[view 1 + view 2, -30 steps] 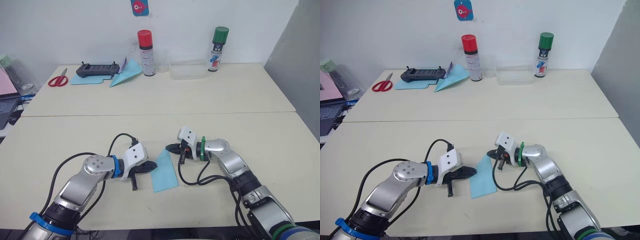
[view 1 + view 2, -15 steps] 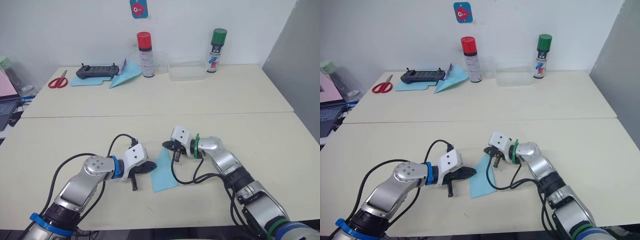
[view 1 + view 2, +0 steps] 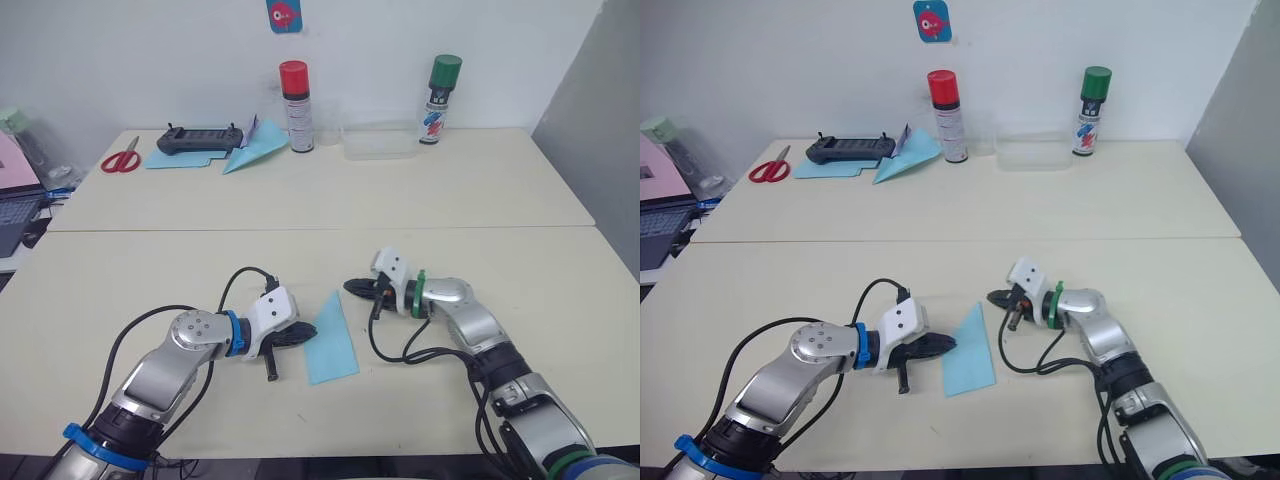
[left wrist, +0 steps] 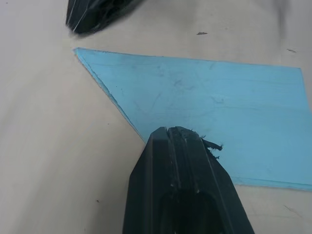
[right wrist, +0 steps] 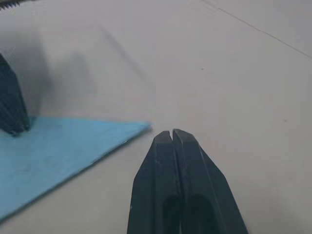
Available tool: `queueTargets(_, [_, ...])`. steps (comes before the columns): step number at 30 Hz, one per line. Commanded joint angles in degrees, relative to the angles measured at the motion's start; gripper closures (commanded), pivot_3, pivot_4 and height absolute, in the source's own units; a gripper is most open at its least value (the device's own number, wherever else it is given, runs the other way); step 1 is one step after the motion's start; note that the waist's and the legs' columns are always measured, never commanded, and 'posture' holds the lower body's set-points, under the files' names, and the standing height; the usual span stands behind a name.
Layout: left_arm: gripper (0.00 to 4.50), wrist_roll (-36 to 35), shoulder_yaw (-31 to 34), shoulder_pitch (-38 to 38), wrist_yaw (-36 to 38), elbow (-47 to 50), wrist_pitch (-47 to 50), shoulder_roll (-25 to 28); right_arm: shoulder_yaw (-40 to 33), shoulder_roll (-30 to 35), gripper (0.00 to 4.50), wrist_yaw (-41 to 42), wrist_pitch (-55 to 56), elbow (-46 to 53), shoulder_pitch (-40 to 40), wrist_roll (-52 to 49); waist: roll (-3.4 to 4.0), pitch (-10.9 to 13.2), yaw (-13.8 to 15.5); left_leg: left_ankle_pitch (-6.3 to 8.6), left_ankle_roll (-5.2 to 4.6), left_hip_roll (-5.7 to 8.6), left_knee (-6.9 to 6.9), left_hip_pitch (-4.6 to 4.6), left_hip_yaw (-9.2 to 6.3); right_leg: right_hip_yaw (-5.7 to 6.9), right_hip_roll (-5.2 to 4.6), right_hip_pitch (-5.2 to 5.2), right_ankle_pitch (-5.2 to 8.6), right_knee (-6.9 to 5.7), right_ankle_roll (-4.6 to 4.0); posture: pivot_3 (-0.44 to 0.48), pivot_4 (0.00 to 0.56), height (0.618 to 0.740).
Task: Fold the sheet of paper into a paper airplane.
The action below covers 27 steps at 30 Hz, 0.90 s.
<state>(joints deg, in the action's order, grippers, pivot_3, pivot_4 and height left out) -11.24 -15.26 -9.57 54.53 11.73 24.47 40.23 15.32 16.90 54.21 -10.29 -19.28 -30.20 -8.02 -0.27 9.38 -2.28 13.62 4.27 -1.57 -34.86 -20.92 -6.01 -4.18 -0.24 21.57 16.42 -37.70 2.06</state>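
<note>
Right gripper back off paper, seemingly.

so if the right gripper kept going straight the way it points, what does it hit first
Probably the bare table top, just ahead of the shut right gripper; the paper's pointed corner is off to the left, and the left gripper lies beyond it.

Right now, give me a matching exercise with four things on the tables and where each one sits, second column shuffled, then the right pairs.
Things:
1. paper
2. scissors
3. green-capped can
4. controller

Places:
A. far table, far left, beside the flat blue sheet
B. near table, between the left gripper and right gripper
C. far table, just right of the clear tray
D. far table, on the flat blue sheet, left of the red-capped can

Pairs: 1-B, 2-A, 3-C, 4-D
</note>
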Motion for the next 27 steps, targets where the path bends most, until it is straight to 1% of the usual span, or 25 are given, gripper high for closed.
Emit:
queueTargets(1, [4.50,3.27,-2.94,2.16,-0.79,-5.18,2.76,0.30,0.55,-0.84,4.47,2.54,1.23,3.37,-0.15,-1.15,0.04,0.02,0.00,0.00,0.00,-0.01,0.00,0.01,-0.02,0.02,0.01,-0.03,0.00,-0.02,0.00,0.000,0.150,0.740])
queueTargets(4, [4.50,3.48,-3.25,2.16,-0.28,-5.21,2.68,0.69,2.57,-2.21,4.47,0.78,3.60,-0.24,-0.44,2.44,0.03,0.02,-0.01,0.00,0.00,-0.03,0.00,0.02,-0.04,0.03,0.03,0.18,0.01,-0.02,-0.02,0.000,0.150,0.740])
queueTargets(6, [4.50,3.68,-3.19,2.40,-0.02,-5.26,2.32,1.20,5.79,-1.27,4.47,1.37,4.36,-0.09,1.68,5.52,0.00,0.03,0.03,0.00,0.00,-0.01,0.00,0.01,-0.02,0.01,0.02,0.18,0.01,0.01,-0.01,0.000,0.150,0.740])
queueTargets(11, [4.50,3.55,-2.80,3.36,0.09,-4.84,1.83,1.73,9.20,0.61,4.47,3.53,2.85,2.40,5.29,7.19,-0.02,-0.03,-0.09,0.02,0.03,-0.01,0.02,0.01,0.04,-0.01,-0.01,0.16,0.02,0.08,0.00,0.000,0.150,0.740])
queueTargets(16, [4.50,3.58,-2.97,3.14,0.58,-5.23,1.53,2.10,11.80,3.24,4.47,8.31,0.51,7.35,8.56,5.61,-0.11,-0.12,-0.17,0.03,0.04,-0.04,0.07,0.04,0.01,0.01,0.01,0.16,0.07,0.08,-0.08,0.000,0.150,0.740])
queueTargets(19, [4.50,3.72,-2.98,2.95,0.85,-5.51,1.31,2.26,12.58,4.06,4.47,9.73,-1.04,10.26,10.09,4.87,-0.19,-0.23,-0.23,0.06,0.07,-0.05,0.11,0.06,0.01,0.03,0.01,0.16,0.15,0.08,-0.11,0.000,0.150,0.740])
queueTargets(24, [4.50,3.83,-3.00,2.76,1.06,-5.64,1.27,2.36,13.32,4.84,4.47,10.92,-2.14,12.12,11.34,5.25,-0.24,-0.30,-0.34,0.08,0.10,-0.06,0.16,0.09,0.00,0.03,0.02,0.16,0.18,0.08,-0.12,0.000,0.150,0.740])
queueTargets(27, [4.50,3.87,-3.10,2.83,1.04,-5.52,1.35,2.36,14.38,6.41,4.47,12.58,-2.10,12.75,11.88,5.75,-0.28,-0.33,-0.36,0.09,0.11,-0.06,0.15,0.09,0.01,0.03,0.01,0.16,0.19,0.08,-0.12,0.000,0.150,0.740])
